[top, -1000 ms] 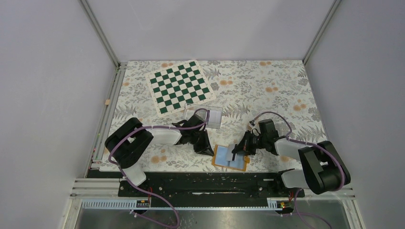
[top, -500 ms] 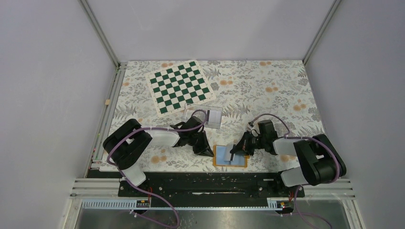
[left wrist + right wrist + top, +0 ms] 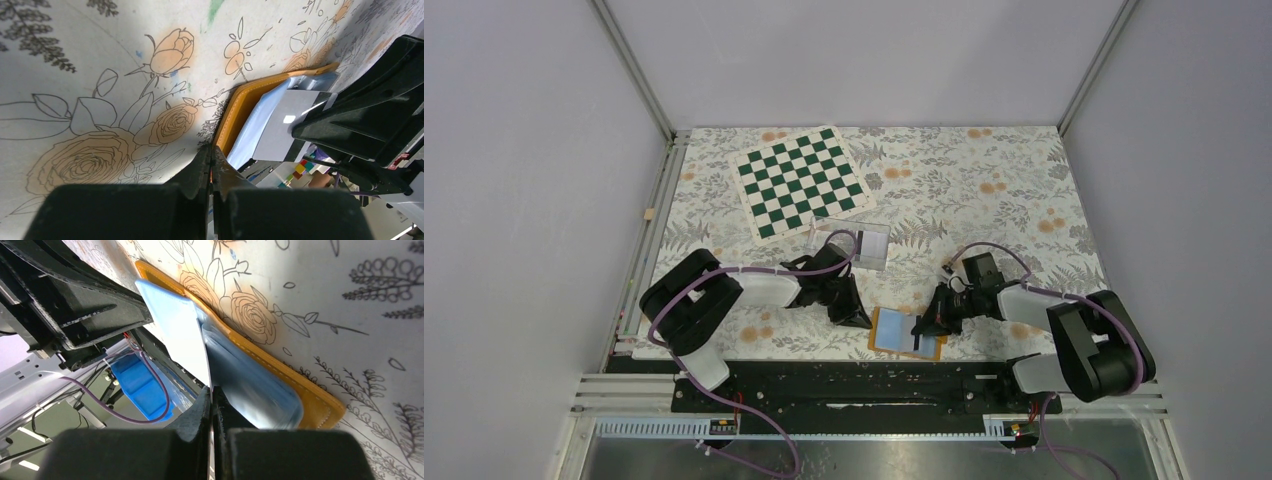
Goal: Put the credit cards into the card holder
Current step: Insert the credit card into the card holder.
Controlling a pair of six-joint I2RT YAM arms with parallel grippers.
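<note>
The right hand [image 3: 210,396] is pinched shut on the edge of a pale card [image 3: 182,337], which slants over the open card holder [image 3: 310,400]. The card's lower end is hidden behind the hand. The holder lies flat on the flowered counter [image 3: 994,200], blue side up. The left hand [image 3: 210,159] is closed at the holder's left orange edge, and it is unclear whether it grips or only presses it. Beyond the holder stand a clear box [image 3: 856,243] and a chessboard [image 3: 801,182].

Left fingers [image 3: 192,176] and right fingers [image 3: 200,411] pinched together (both tips low).
</note>
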